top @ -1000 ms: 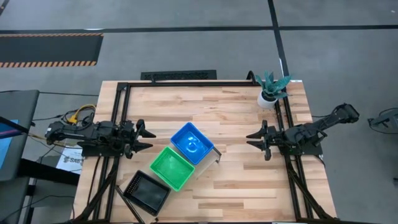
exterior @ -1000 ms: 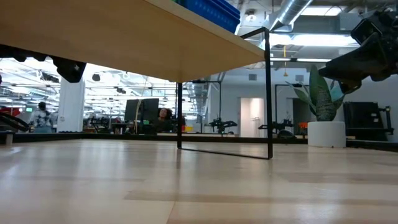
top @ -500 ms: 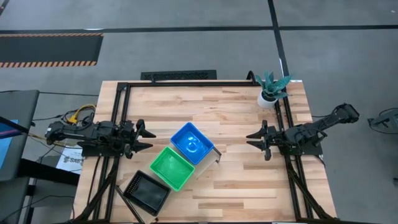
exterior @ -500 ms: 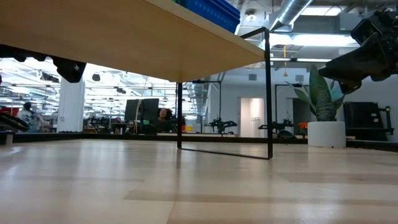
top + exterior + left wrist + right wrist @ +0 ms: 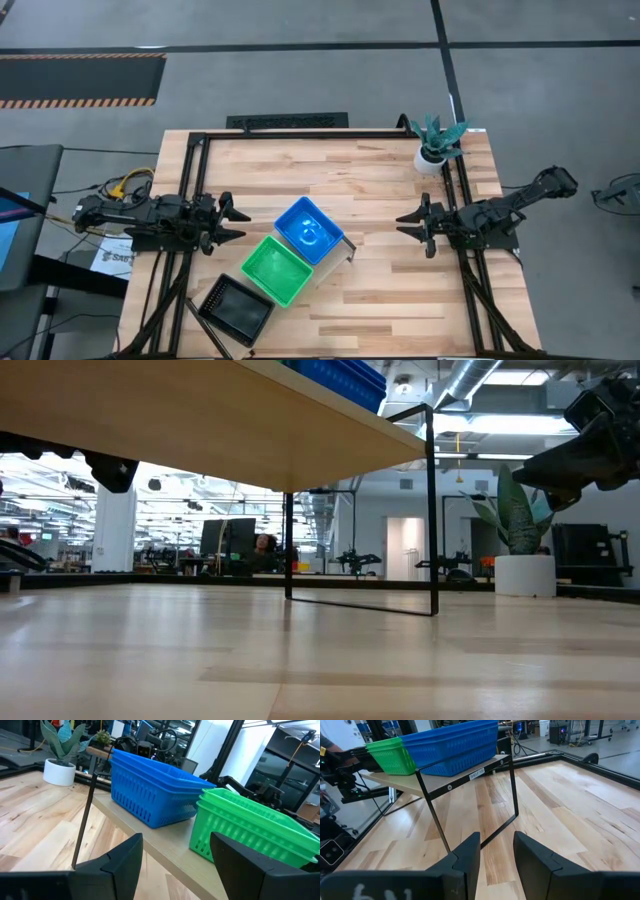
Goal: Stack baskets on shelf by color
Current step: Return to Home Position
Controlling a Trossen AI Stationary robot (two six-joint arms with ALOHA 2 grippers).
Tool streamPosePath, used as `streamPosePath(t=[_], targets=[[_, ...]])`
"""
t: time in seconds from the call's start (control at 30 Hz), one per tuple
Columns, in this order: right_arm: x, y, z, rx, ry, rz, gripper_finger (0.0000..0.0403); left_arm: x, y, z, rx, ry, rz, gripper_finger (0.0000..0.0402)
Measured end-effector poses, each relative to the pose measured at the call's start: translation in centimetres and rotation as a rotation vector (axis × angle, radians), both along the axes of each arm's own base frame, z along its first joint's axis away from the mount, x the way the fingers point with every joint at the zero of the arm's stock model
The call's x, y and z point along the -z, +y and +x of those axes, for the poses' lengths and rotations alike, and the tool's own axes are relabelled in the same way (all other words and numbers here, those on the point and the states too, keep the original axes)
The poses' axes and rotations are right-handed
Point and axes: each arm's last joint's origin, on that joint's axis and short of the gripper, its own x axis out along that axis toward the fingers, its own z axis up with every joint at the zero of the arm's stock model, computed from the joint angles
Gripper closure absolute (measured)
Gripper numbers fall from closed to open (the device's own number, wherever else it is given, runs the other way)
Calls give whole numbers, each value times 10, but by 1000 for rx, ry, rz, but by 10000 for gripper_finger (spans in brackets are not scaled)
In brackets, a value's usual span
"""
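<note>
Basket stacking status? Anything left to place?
Done: blue stack, green stack and black stack sit in a row on the shelf, one colour each; no loose baskets show on the tabletop. In hand: nothing; left pincer and right pincer are open, empty, either side of the shelf. Left: seemingly only parking the arms.

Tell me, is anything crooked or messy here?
Only one thing: the long pale wooden shelf sits slanted across the slatted wooden tabletop. The blue plastic baskets, green plastic baskets and black plastic baskets on it look tidy; nothing spilled.
</note>
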Motion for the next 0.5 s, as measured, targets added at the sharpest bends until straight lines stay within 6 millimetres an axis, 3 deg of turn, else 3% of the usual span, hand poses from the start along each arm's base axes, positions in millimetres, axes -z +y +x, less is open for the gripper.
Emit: streamPosePath(t=[0.5], targets=[[0, 0, 0, 0, 0, 0, 263, 0, 0, 0, 0, 0, 0, 182]])
